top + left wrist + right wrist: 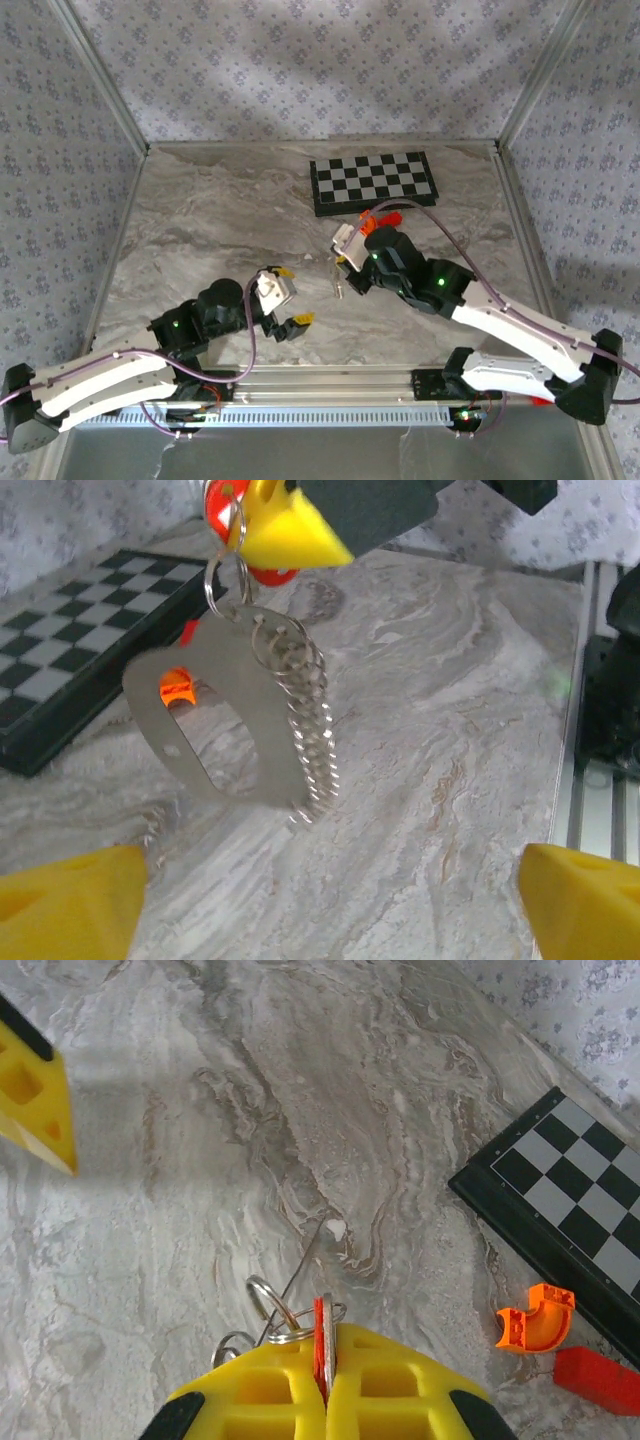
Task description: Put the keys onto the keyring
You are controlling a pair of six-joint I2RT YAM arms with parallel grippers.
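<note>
Overhead, we see the left gripper spread wide near the front edge of the marble table. Its wrist view shows the pale beige oval keyring with silvery beaded chain hanging over the table. At the right wrist, the right gripper pinches the small red-tagged silver key.

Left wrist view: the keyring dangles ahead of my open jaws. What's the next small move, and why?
Probably draw the left gripper straight back. Its jaws stand open and touch nothing, while the right gripper, shut on the key, carries the hanging keyring; backing out avoids snagging its beaded chain.
</note>
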